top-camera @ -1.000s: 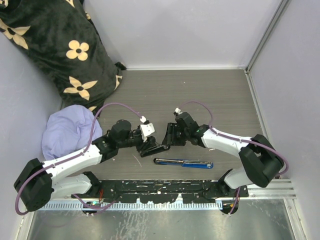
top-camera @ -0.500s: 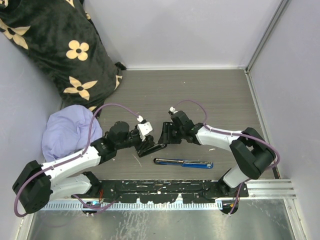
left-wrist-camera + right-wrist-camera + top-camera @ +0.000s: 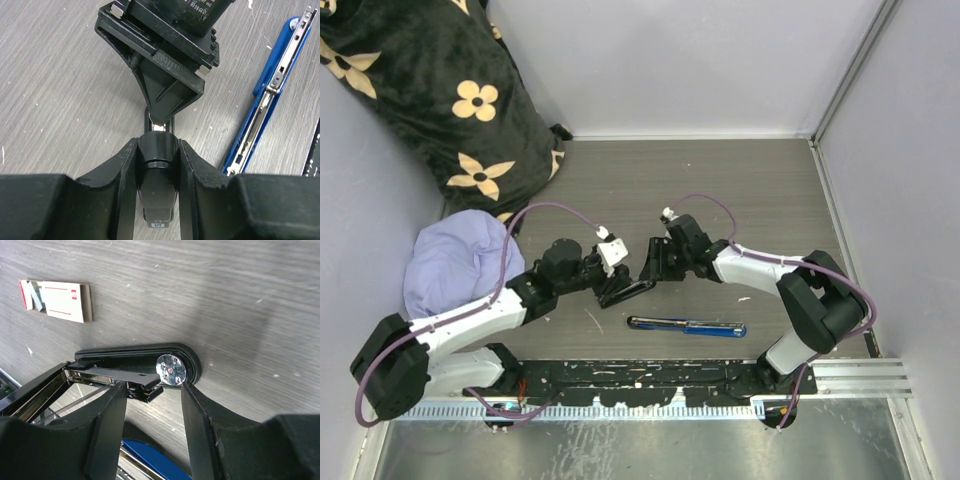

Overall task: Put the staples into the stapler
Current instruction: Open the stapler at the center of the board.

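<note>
A small flat box of staples, white cardboard with a red label, lies on the grey bench near the black stapler, apart from it and with nothing holding it. The box is probably very light and easy to crush, so a gentle pinch across its narrow sides should suit. The strips inside are likely brittle.

The black stapler is hinged open, its metal rail exposed. The left gripper has its jaws clamped on the stapler's raised top arm. The right gripper has its jaws apart, straddling the stapler's front end beside a chrome disc. A blue stapler lies near the black one, on the side towards the arm bases.
</note>
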### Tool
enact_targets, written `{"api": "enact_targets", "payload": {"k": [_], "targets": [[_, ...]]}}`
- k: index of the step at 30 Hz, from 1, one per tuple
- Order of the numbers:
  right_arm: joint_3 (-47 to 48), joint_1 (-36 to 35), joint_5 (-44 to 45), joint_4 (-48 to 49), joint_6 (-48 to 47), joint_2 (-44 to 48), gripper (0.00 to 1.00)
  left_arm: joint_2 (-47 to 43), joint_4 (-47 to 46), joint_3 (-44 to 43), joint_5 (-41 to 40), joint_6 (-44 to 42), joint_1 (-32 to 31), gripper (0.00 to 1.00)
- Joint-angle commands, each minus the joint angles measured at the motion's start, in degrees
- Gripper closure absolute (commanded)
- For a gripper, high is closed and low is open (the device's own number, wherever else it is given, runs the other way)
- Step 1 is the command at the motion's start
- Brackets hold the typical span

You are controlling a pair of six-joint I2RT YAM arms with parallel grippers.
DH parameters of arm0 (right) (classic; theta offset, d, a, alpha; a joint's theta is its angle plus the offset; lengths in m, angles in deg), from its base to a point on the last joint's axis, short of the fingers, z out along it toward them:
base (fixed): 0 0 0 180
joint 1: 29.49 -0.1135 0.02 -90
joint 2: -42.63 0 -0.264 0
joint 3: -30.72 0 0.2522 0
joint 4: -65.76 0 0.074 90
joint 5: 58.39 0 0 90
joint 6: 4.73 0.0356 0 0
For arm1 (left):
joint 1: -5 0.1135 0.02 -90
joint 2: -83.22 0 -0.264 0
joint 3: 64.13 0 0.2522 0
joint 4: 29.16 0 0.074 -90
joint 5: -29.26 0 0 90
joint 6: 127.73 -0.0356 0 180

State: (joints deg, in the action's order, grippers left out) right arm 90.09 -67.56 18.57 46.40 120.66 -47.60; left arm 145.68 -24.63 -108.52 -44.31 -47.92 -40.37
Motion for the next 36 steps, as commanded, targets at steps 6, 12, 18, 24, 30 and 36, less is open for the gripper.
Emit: {"api": "enact_targets", "payload": {"k": [6, 12, 18, 24, 30, 36], "targets": [[-1.3, 5.5, 13.3, -12.7, -8.6, -4.4, 0.51, 8.8, -15.3, -9.1, 9.0, 0.7, -0.5, 1.0], [-0.9, 6.9, 15.0, -13.2, -9.0, -4.8, 0.52, 7.5, -15.7, -5.3, 6.4, 0.2, -0.6, 1.0], [0.0, 8.6, 16.1, -13.7, -10.3, -5.5, 0.52, 2.3, -7.7, -3.0, 2.6, -1.0, -0.5, 1.0], [0.6, 10.0, 16.5, -13.6, -11.3, -6.2, 0.52, -3.7, -4.4, 0.9, -1.2, 1.1, -0.5, 0.97], [1.2, 10.7, 16.4, -13.2, -12.1, -7.5, 0.52, -8.1, -2.3, 4.4, -3.3, 3.5, -0.5, 0.96], [1.2, 12.0, 16.8, -12.8, -12.9, -8.6, 0.52, -12.8, 1.2, 5.7, -4.7, 4.1, -0.5, 0.95]]}}
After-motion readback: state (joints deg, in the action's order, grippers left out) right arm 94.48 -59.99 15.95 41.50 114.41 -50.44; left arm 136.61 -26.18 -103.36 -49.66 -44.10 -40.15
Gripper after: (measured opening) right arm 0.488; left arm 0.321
